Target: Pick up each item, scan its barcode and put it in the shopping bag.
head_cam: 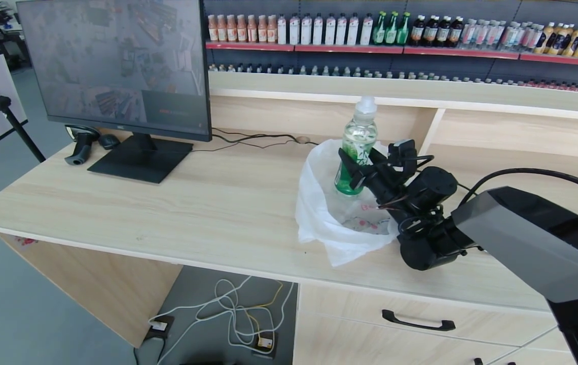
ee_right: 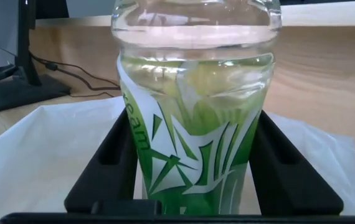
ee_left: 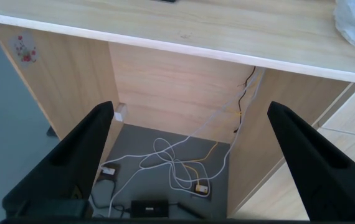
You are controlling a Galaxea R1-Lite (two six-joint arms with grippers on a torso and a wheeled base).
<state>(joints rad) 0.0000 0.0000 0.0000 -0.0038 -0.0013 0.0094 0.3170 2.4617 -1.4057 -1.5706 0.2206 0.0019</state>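
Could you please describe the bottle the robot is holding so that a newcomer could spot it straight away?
On the pale wooden counter, right of the monitor, lies a crumpled white shopping bag. At its mouth the right gripper clamps an upright clear bottle with a white cap and green-and-white label. Unlike the shelved bottles behind, it alone stands over the counter.

head: we look down, shopping bag (head_cam: 314,203) 3 o'clock | left wrist: low, far | right wrist: against bottle (ee_right: 196,124) | bag shared
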